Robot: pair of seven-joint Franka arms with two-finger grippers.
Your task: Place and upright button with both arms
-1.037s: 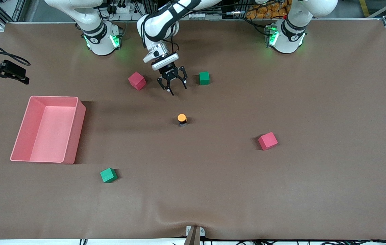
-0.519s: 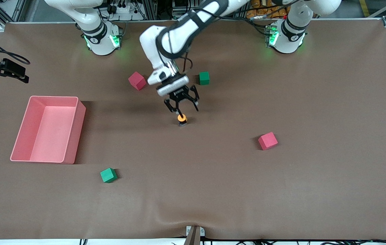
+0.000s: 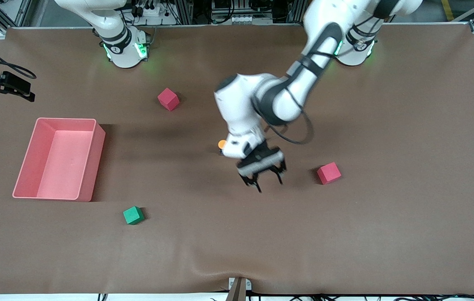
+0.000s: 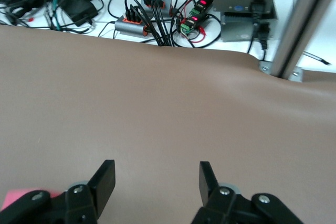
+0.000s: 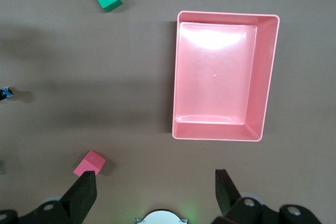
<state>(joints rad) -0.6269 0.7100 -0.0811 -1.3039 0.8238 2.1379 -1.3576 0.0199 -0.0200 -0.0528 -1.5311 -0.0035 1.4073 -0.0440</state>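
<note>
The button [image 3: 221,144] stands on the brown table mat, its orange cap peeking out beside the left arm's white wrist, which covers most of it. My left gripper [image 3: 262,180] is open and empty, well above bare mat between the button and a red cube [image 3: 328,172]. In the left wrist view the left gripper [image 4: 156,165] shows spread fingers with only mat between them. My right gripper [image 5: 154,174] is open and empty, held high over the table near its own base; it shows at the left edge of the front view.
A pink bin [image 3: 90,167] stands toward the right arm's end and also shows in the right wrist view [image 5: 268,77]. Another red cube [image 3: 168,99] lies near the right arm's base. A green cube [image 3: 133,215] lies nearer the front camera.
The left arm swept from near the bases, over the button, to well above the mat beside the red cube. It now covers the green cube near the bases. The button has not moved.
</note>
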